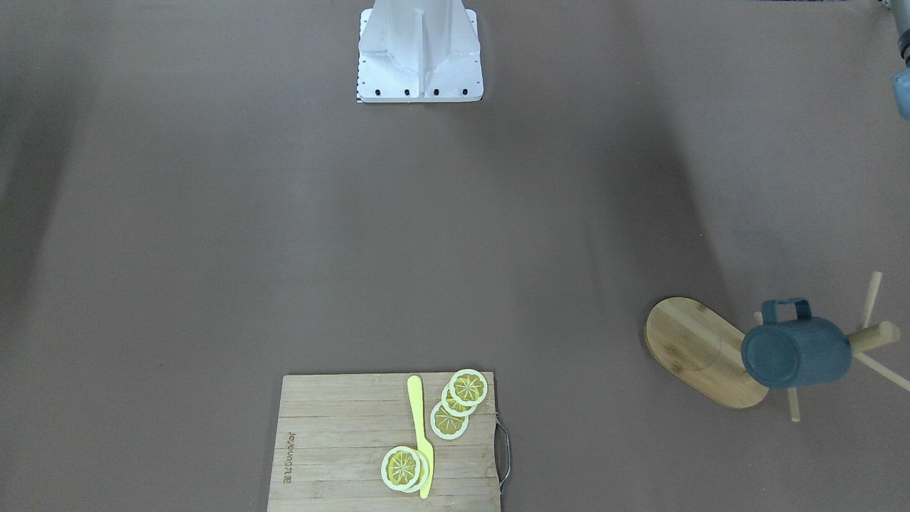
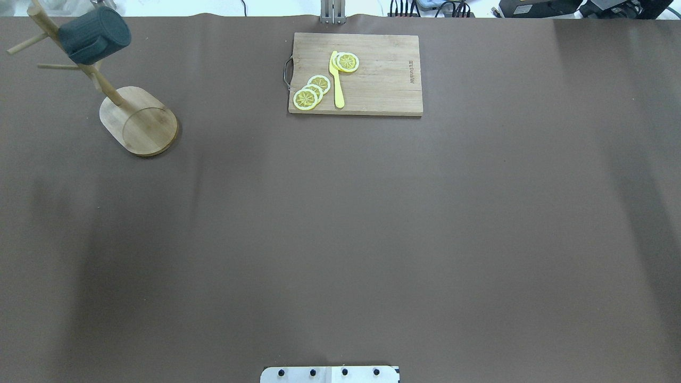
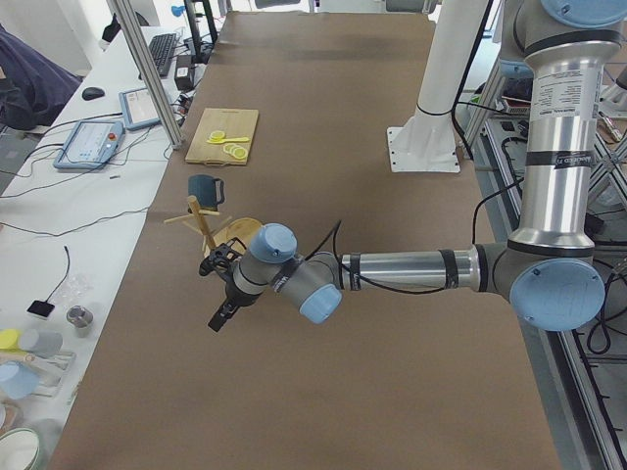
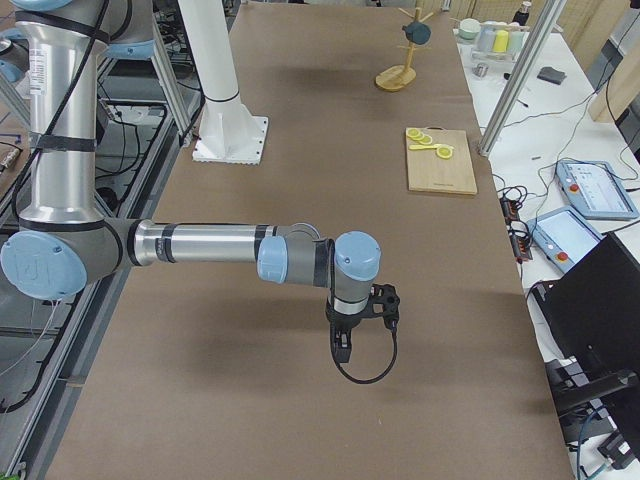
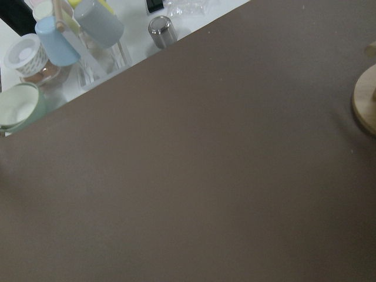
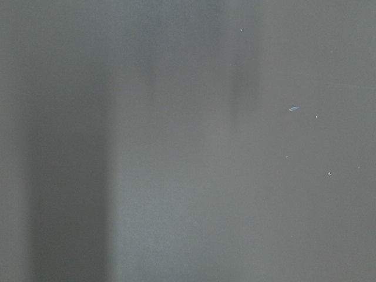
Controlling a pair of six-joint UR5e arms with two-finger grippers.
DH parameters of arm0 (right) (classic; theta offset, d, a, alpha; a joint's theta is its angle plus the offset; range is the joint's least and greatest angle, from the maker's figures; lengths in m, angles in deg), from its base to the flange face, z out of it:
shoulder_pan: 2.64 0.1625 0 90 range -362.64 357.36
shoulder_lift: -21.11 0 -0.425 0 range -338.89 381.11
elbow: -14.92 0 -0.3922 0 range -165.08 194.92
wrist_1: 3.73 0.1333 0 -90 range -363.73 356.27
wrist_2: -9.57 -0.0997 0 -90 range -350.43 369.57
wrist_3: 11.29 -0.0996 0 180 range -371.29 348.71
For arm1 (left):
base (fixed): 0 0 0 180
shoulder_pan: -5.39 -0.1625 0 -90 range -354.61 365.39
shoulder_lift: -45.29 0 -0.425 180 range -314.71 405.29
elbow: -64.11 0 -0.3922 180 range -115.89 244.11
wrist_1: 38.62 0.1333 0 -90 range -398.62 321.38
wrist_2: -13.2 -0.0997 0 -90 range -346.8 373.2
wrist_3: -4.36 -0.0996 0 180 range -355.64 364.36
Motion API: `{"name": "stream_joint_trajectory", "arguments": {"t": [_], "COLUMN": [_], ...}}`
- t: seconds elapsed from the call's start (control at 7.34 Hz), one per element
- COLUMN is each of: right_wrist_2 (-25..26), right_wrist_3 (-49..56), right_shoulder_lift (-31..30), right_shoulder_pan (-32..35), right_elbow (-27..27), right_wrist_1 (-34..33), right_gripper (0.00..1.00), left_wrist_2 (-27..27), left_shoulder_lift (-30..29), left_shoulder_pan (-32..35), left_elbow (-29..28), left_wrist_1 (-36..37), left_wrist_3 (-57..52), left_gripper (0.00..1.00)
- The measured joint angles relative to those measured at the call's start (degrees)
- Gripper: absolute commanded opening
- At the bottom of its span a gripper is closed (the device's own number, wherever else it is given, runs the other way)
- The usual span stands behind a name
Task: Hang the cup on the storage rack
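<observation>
The slate-blue cup (image 1: 796,352) hangs by its handle on a peg of the bamboo storage rack (image 1: 700,352), bottom facing outward, at the table's far left corner in the overhead view, where the cup (image 2: 94,34) sits above the rack's oval base (image 2: 138,119). My left gripper (image 3: 220,294) shows only in the exterior left view, low over the table, apart from the rack (image 3: 201,220); I cannot tell if it is open or shut. My right gripper (image 4: 345,345) shows only in the exterior right view, far from the cup (image 4: 420,33); I cannot tell its state either.
A wooden cutting board (image 2: 383,80) with lemon slices (image 2: 311,91) and a yellow knife (image 2: 337,80) lies at the table's far middle. The robot's white base (image 1: 419,50) stands at the near edge. Several cups (image 5: 70,35) stand beyond the table's left end.
</observation>
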State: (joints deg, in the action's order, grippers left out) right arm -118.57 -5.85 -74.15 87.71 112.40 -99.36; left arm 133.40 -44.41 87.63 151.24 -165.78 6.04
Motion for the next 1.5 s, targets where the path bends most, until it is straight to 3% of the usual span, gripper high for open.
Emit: {"name": "stream_joint_trajectory", "arguments": {"t": [0.54, 0.68, 1.09, 1.5], "right_wrist_2": [0.08, 0.08, 0.0, -0.04], "right_wrist_3": [0.09, 0.09, 0.09, 0.09], "right_shoulder_lift": [-0.04, -0.02, -0.01, 0.04], "right_shoulder_pan": [0.0, 0.0, 0.0, 0.0], "right_elbow": [0.0, 0.0, 0.0, -0.3], "right_wrist_1": [0.03, 0.04, 0.01, 0.08], "right_gripper": [1.0, 1.0, 1.0, 1.0], "left_wrist_2": [1.52, 3.59, 12.76, 15.52], "left_shoulder_lift": [-1.88, -1.93, -1.33, -1.22], "left_shoulder_pan": [0.55, 0.71, 3.32, 5.13], "left_elbow": [3.77, 3.84, 3.97, 5.17], "left_wrist_1": [26.56, 30.45, 35.35, 35.88], "left_wrist_3": [-2.63, -2.67, -2.5, -1.83], "left_gripper": [0.99, 0.99, 0.99, 0.99]}}
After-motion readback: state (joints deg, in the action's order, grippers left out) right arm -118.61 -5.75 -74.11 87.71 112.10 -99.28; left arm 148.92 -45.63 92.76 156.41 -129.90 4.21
